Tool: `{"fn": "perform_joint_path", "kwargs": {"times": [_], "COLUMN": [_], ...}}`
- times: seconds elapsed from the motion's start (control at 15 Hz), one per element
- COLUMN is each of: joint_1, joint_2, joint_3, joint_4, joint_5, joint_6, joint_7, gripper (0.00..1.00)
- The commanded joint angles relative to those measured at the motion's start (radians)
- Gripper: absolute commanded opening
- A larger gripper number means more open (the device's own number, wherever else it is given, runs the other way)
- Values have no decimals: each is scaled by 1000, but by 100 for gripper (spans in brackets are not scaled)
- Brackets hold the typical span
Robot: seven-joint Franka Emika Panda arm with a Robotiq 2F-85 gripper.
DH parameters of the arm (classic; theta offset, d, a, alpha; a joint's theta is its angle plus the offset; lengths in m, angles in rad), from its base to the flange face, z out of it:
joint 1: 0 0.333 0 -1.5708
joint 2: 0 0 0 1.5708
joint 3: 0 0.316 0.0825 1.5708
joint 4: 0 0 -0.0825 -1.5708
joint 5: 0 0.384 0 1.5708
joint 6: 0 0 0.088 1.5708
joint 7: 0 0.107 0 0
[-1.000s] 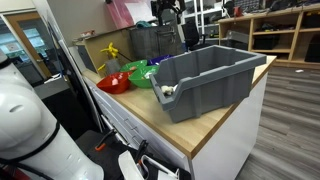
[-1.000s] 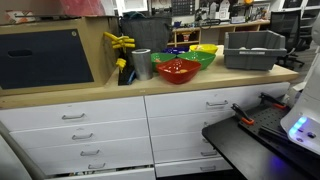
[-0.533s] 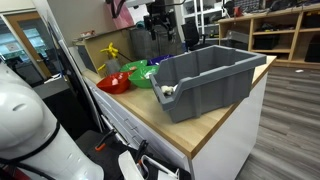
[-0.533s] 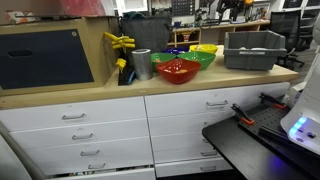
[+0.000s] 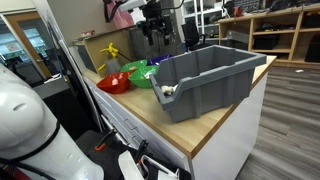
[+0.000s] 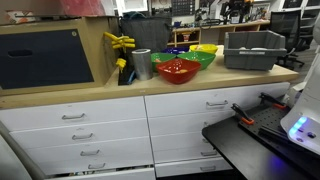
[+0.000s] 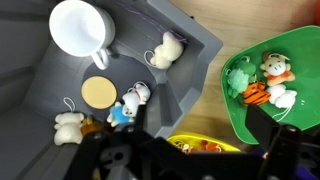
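**Open gripper hangs high over a crowded bin**

The gripper (image 5: 152,28) hovers well above the counter (image 5: 150,118), jaws spread wide and holding nothing. In the wrist view the gripper (image 7: 190,152) looks straight down. The nearest thing in the gray bin is the blue-and-white toy (image 7: 130,106), lying on the floor at about 10 o'clock from the fingers.

It has company. A wooden disc (image 7: 97,92) lies just beside it at 10 o'clock, and a cream toy (image 7: 68,126) is near it at 8 o'clock. A white toy (image 7: 165,50) rests against the bin wall at 12 o'clock, and a white mug (image 7: 78,28) stands in the far corner at 11 o'clock. Outside the bin, a green bowl (image 7: 250,128) holding more toys sits at 3 o'clock, and a yellow bowl (image 7: 185,143) shows right between the fingers.

The risks, as I read them: the fingers hang over the bin wall, so a straight descent could strike the rim rather than reach inside. With the disc so close, wide jaws could also catch 2 things at once, or nudge the toy away.
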Motion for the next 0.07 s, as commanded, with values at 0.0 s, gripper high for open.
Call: {"fn": "perform_joint_path", "kwargs": {"times": [0.0], "joint_1": [20], "joint_2": [0], "joint_3": [-19], "joint_4": [2], "joint_5": [-5], "joint_6": [-3], "joint_7": [3], "gripper": [100]}}
